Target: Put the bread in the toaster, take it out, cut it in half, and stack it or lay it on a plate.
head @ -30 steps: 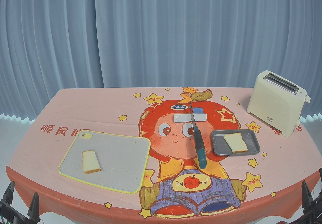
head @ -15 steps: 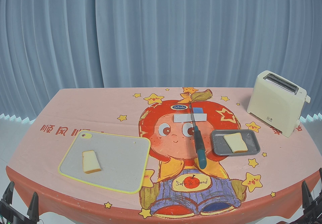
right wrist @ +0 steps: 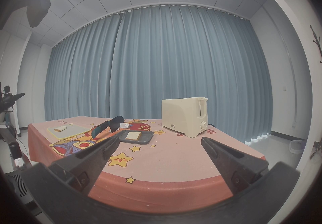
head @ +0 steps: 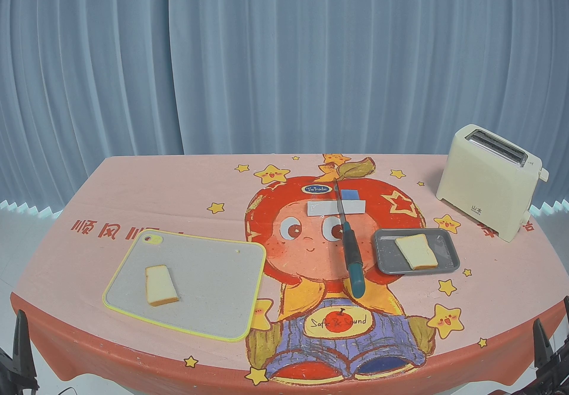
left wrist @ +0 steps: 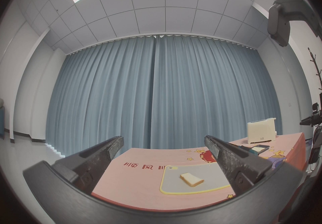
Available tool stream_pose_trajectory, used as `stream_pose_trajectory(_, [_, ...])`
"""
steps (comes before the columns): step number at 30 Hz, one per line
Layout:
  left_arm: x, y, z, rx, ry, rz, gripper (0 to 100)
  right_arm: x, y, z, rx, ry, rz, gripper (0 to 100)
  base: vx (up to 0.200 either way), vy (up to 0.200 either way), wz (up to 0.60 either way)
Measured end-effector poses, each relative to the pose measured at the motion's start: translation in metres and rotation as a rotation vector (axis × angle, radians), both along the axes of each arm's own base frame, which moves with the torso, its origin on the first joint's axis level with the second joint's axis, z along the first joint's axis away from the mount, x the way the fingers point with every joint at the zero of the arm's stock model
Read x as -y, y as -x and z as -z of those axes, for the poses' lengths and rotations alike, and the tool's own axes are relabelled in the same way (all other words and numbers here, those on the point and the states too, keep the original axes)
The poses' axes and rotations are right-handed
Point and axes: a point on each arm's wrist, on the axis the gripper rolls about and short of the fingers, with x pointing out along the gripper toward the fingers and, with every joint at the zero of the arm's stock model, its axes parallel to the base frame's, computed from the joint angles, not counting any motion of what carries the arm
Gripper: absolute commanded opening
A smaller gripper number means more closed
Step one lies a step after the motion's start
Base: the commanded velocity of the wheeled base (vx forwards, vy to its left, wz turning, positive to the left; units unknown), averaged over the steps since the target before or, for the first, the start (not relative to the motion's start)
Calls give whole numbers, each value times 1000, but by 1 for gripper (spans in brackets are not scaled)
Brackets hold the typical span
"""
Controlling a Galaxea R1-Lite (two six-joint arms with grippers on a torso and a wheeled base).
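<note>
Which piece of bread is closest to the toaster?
The bread on the grey tray, near the toaster. The other bread lies far off on the cutting board.

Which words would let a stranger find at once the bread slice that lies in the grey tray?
Start at the cream toaster at the far right. In front of it, toward the middle, lies a grey tray, with the bread slice in it. The other slice lies on the yellow-rimmed cutting board at the left.
</note>
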Motion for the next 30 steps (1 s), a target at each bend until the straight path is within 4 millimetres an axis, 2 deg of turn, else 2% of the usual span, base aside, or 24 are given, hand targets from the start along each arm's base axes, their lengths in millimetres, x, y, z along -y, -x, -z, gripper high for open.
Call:
stream_pose_trajectory(6, [1, -8, -25, -34, -14, 20, 100, 0, 0, 0, 0, 0, 0, 100, 0, 0, 0])
stream_pose_trajectory(13, [3, -33, -48, -125, -41, 118, 100, 0, 0, 0, 0, 0, 0, 100, 0, 0, 0])
stream_pose_trajectory(20, [5, -57, -60, -226, -58, 248, 100, 0, 0, 0, 0, 0, 0, 100, 0, 0, 0])
stream_pose_trajectory(30, [6, -92, -80, -324, -52, 290, 100, 0, 0, 0, 0, 0, 0, 100, 0, 0, 0])
